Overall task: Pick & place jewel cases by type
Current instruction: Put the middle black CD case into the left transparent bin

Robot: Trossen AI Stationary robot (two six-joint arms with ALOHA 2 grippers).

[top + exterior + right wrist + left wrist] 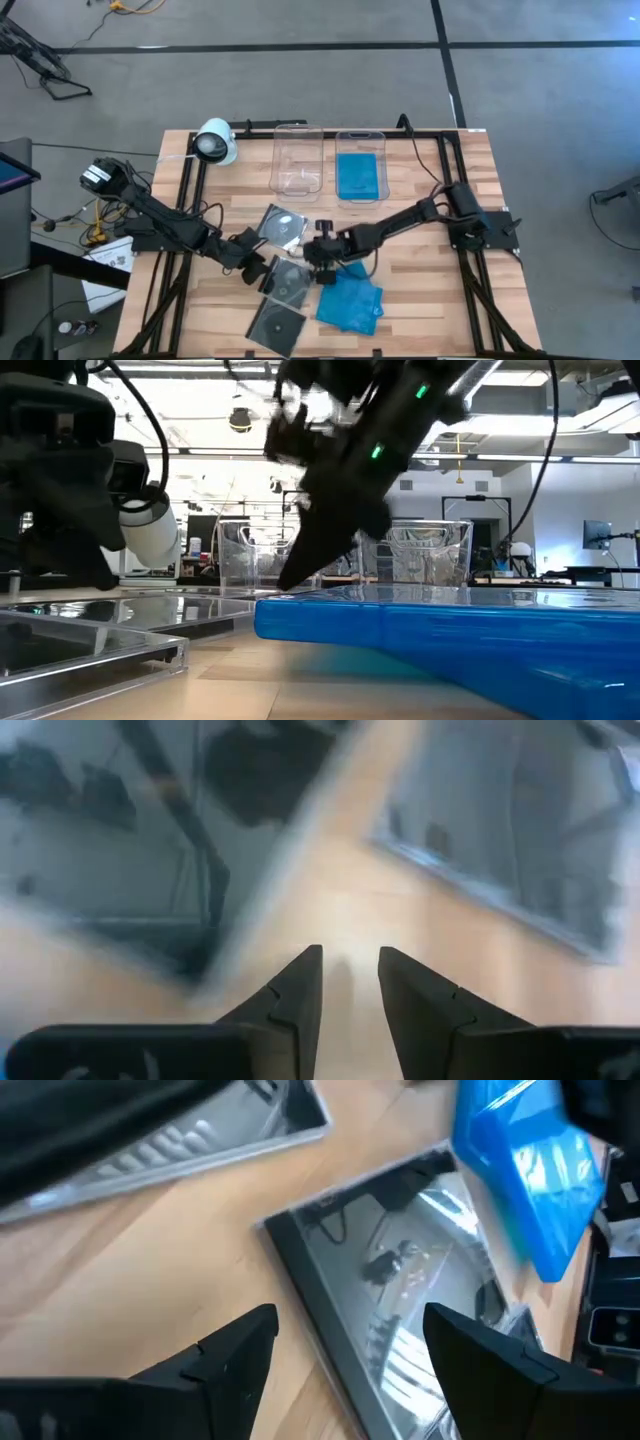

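Three clear/black jewel cases lie flat on the wooden table: one showing a silver disc (281,224), one in the middle (287,281) and one at the near edge (276,322). Blue cases (351,301) lie overlapped to their right, filling the low view's foreground (450,630). My left gripper (256,264) is open, its fingers (345,1345) hovering over the middle clear case (400,1310). My right gripper (320,256) points down at bare wood between two clear cases, fingers (350,980) a narrow gap apart and empty.
Two clear rectangular tubs stand at the far side; the left one (298,160) looks empty and the right one (360,172) holds a blue case. A white camera (215,142) sits at the far left corner. Bare wood shows on the table's right part (440,290).
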